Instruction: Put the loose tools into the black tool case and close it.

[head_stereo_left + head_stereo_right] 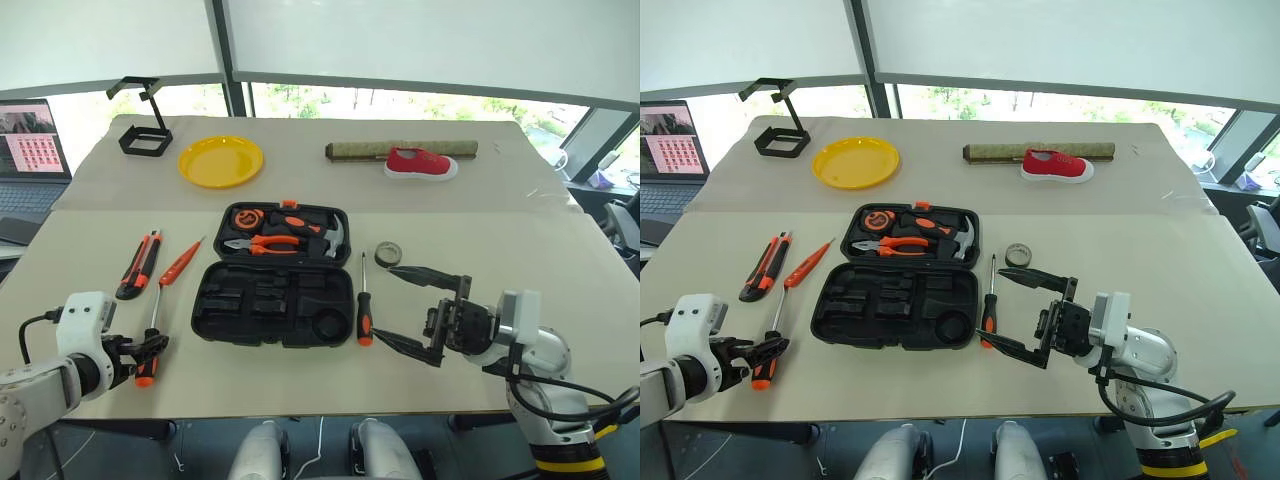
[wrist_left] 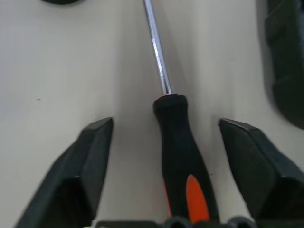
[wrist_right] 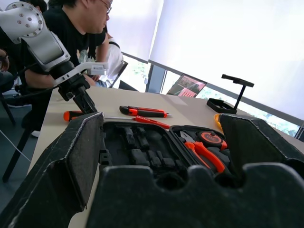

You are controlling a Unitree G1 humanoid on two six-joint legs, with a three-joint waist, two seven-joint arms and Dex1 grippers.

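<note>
Left gripper (image 1: 150, 345) down at table (image 1: 500, 250) level, jaws apart, straddling black-orange screwdriver (image 2: 178, 156): handle between the two fingers (image 2: 88, 161), gap on both sides, no contact seen. Shaft ran straight out ahead of the jaws.

Right gripper (image 1: 408, 310) held off the table, pointed sideways toward the case, jaws spread wide, nothing between them. Second black-orange screwdriver (image 1: 364, 305) lay just past the fingertips, between jaws and case edge. Dark tape roll (image 1: 388, 254) just beyond the upper finger, flat on the table.

Black tool case (image 1: 275, 305) lay open flat, close to left jaws, near the right ones. Front half's moulded slots unfilled; back half held pliers (image 1: 262, 243), hammer (image 1: 325, 232), tape measure (image 1: 245, 217). Orange latch (image 1: 289, 203) at far edge.

Utility knife (image 1: 139, 264) and orange-handled screwdriver (image 1: 180, 262) side by side beyond left jaws, apart from them, not in case.

Farther back: yellow plate (image 1: 221, 161), black wire stand (image 1: 145, 120), red shoe (image 1: 422, 163), laptop (image 1: 32, 155). Person (image 3: 71, 33) seated behind left arm in right wrist view.
</note>
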